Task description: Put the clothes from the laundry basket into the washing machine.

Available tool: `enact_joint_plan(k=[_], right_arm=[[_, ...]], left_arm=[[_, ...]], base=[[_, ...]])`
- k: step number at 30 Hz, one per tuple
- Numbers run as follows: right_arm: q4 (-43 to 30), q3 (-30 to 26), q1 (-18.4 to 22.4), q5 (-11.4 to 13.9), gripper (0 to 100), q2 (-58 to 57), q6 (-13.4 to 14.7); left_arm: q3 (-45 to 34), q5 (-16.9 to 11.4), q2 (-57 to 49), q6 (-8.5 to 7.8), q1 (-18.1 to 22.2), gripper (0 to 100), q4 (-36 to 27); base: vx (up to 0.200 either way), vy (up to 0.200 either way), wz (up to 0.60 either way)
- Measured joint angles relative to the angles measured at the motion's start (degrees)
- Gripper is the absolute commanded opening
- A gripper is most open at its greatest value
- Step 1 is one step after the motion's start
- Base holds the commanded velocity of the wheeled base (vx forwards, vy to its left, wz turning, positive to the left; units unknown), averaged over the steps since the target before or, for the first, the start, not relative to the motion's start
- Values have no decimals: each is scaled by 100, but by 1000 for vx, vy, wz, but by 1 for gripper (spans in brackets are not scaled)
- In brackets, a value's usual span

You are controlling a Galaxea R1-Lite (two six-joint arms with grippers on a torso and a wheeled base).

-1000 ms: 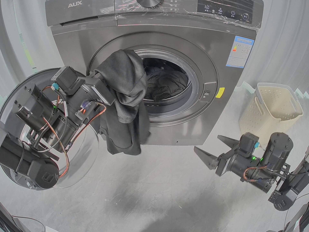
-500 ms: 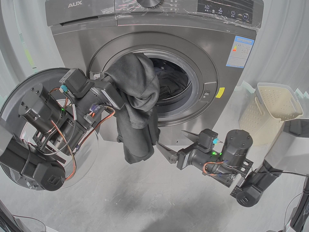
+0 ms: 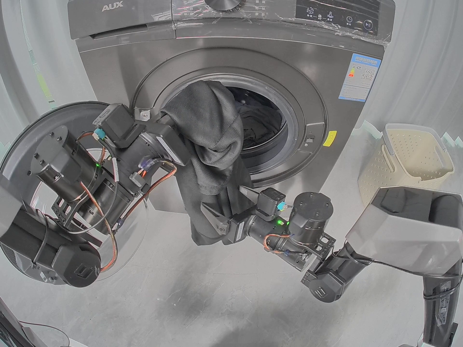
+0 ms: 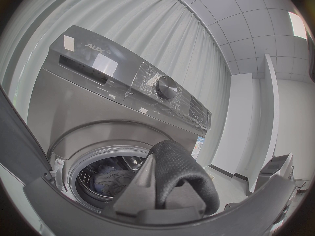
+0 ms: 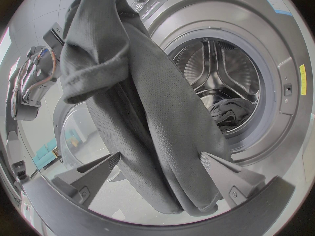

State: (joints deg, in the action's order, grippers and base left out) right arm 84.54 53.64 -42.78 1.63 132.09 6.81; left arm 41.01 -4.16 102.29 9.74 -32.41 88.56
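Left gripper [image 4: 162, 194] is clamping shut on a dark grey garment [image 3: 207, 121], holding it up at the left rim of the washing machine's [image 3: 299, 68] open porthole. The garment is hanging down the machine's front. Right gripper [image 5: 159, 157] is standing wide open, its fingers straddling the garment's lower part. Dark clothes [image 5: 229, 113] are lying in the drum. A cream laundry basket [image 3: 415, 155] is sitting on the floor, right of the machine.

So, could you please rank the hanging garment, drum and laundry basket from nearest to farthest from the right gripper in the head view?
1. Hanging garment: within the open right gripper.
2. Drum: just behind.
3. Laundry basket: floor, far right.
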Motion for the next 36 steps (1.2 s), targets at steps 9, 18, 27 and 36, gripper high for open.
enact_joint_plan(k=[9,18,27,36], right_arm=[[-13,675,-9,-41,100,524,-9],[-13,879,-96,-51,100,634,0],[-18,1254,-9,-256,0,862,90],[17,1193,251,-390,0,678,211]], left_arm=[[-13,13,0,7,-66,0,1],[-16,13,0,9,-68,0,4],[5,13,-37,30,-44,0,1],[-33,2,-65,68,-9,0,6]], base=[[0,0,0],[0,0,0],[0,0,0],[0,0,0]])
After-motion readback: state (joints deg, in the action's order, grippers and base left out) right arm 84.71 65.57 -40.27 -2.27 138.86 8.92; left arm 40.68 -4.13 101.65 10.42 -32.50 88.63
